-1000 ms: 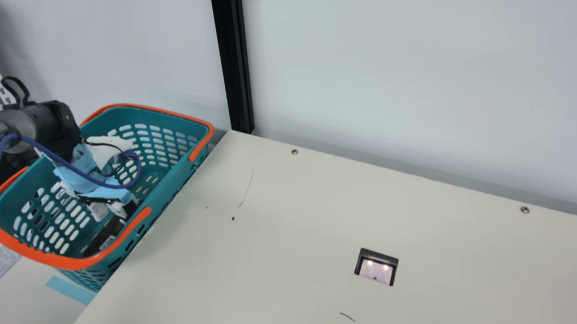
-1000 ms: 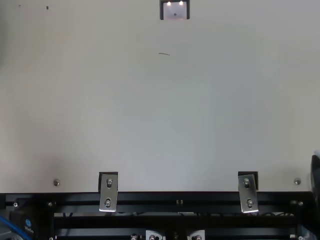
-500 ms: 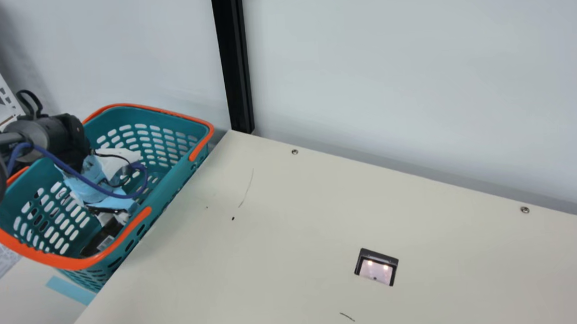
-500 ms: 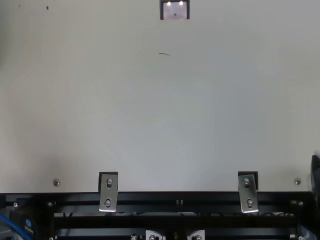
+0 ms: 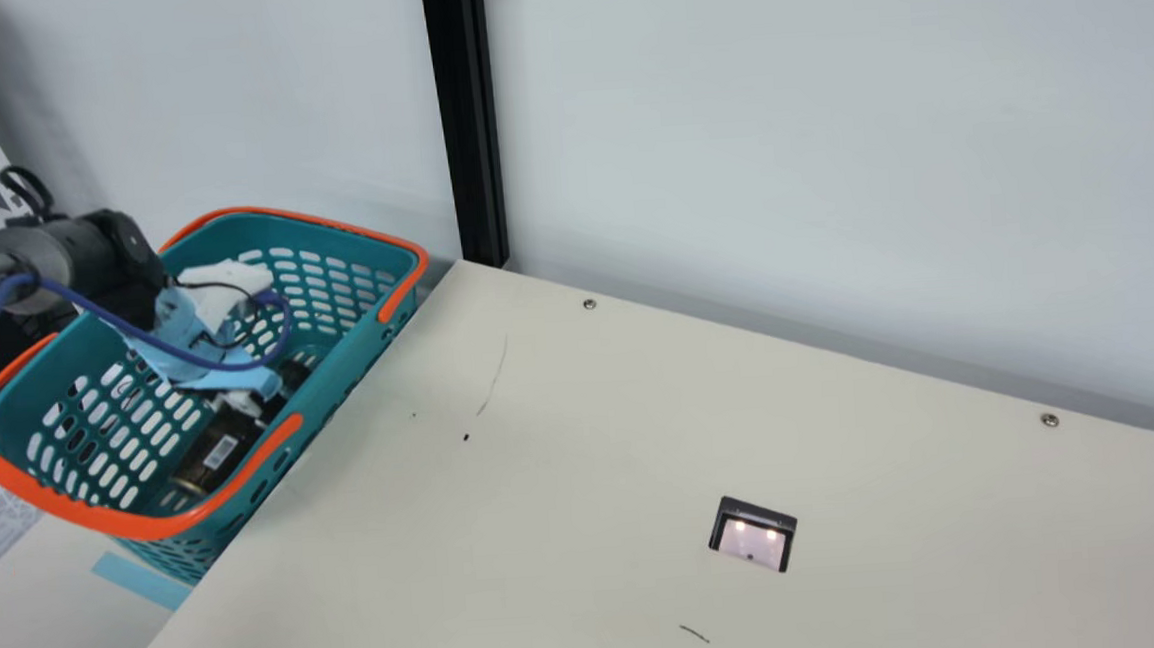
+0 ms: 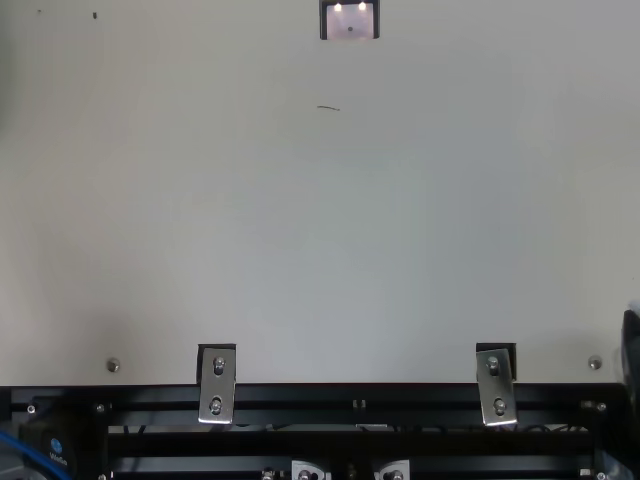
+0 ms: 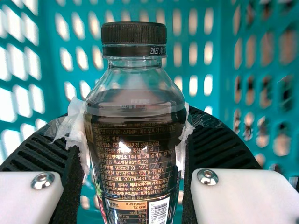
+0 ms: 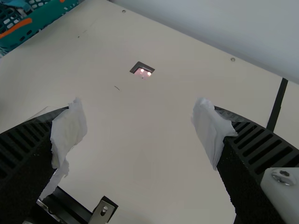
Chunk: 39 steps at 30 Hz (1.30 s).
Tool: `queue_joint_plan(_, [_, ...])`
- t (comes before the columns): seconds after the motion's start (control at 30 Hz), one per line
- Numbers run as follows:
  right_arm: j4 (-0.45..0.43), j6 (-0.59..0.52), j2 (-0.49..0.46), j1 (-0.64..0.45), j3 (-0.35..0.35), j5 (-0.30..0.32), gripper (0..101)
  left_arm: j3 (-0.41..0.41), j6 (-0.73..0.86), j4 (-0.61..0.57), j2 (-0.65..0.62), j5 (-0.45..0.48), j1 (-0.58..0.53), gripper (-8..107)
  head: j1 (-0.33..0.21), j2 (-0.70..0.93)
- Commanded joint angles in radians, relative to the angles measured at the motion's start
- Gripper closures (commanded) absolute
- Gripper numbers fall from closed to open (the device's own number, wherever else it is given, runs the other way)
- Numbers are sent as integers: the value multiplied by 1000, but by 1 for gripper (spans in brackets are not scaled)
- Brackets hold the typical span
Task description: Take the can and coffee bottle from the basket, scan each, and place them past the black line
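The left gripper (image 5: 249, 402) was tilted downward inside the basket (image 5: 138, 523), its jaws pinching the coffee bottle (image 5: 212, 456). The right gripper (image 6: 631, 355) was above the table (image 5: 547, 486), jaws widely spread.

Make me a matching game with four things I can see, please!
Things
1. Coffee bottle
2. Basket handle
3. Scanner window
4. Right gripper

Matches
A. Open, holding nothing
B. Two lights glowing
C. Held in the left gripper
D. Bright orange

Right pairs: 1-C, 2-D, 3-B, 4-A
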Motion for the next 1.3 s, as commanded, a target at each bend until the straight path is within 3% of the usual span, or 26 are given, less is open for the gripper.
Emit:
queue_joint_plan(0.0, [0,0,0,0,0,0,0,20,18,-39,-83,-36,2,89,-24,15])
queue_joint_plan(0.37, [0,0,0,0,0,0,0,81,90,-272,-367,-132,7,89,-24,15])
queue_joint_plan(0.67, [0,0,0,0,0,0,0,135,82,-566,-549,-104,26,89,-24,15])
queue_joint_plan(1.07, [0,0,0,0,0,0,0,328,38,-923,-779,-93,-16,89,-24,15])
queue_joint_plan(1.23, [0,0,0,0,0,0,0,425,29,-1022,-879,-119,-83,89,-24,15])
queue_joint_plan(1.27, [0,0,0,0,0,0,0,390,29,-979,-841,-112,-62,89,-24,15])
